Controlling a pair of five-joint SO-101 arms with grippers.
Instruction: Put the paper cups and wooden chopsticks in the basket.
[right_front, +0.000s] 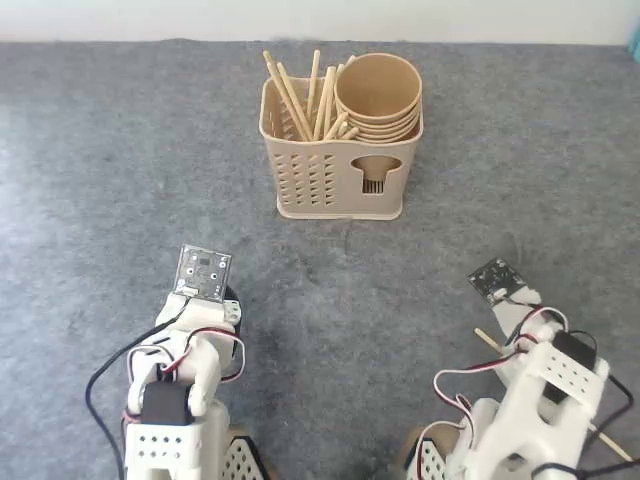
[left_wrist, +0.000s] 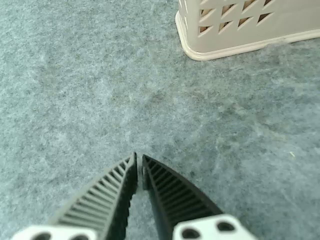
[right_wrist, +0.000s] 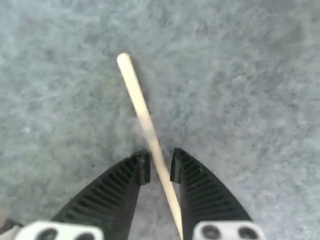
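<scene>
Chopstick (right_wrist: 135, 95) of round wood lies between the spread, ribbed right hand (right_wrist: 160, 156); left hand (left_wrist: 139, 158) pressed together.

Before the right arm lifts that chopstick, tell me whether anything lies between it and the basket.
Nothing visible does. The chopstick lies on the grey mat between the open jaws of the right tool, and nothing lies on the mat from there to the basket.
</scene>
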